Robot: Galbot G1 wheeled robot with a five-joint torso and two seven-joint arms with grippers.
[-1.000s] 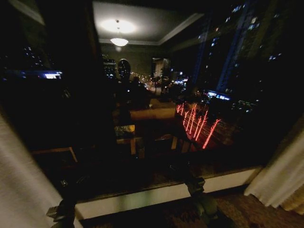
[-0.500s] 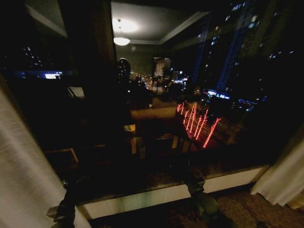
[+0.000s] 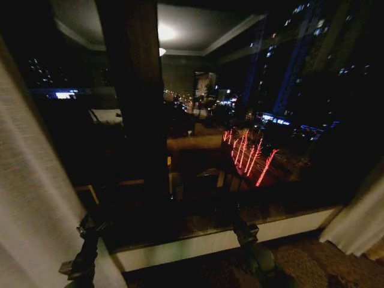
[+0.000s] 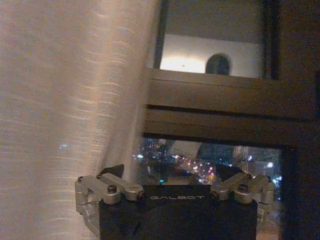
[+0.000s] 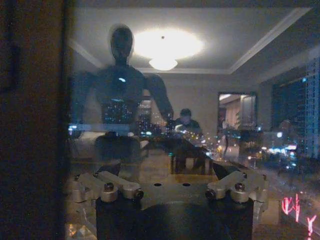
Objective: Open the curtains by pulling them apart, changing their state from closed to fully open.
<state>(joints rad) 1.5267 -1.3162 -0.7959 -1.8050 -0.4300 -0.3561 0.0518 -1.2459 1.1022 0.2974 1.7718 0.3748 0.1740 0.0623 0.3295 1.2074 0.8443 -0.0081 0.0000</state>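
The sheer cream-white pleated curtains (image 3: 36, 198) hang parted beside the dark window (image 3: 240, 120). Left end effector (image 4: 170, 172) and right end effector (image 5: 170, 172) both gape open, holding nothing.

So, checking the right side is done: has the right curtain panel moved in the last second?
No. The right curtain panel keeps its place at the window sill's right end; the camera shifted.

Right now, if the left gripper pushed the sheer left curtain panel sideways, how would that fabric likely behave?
The left curtain panel looks thin and softly pleated, so it is probably floppy and light. It would likely bunch rather than slide as one piece. The left gripper is open beside it.
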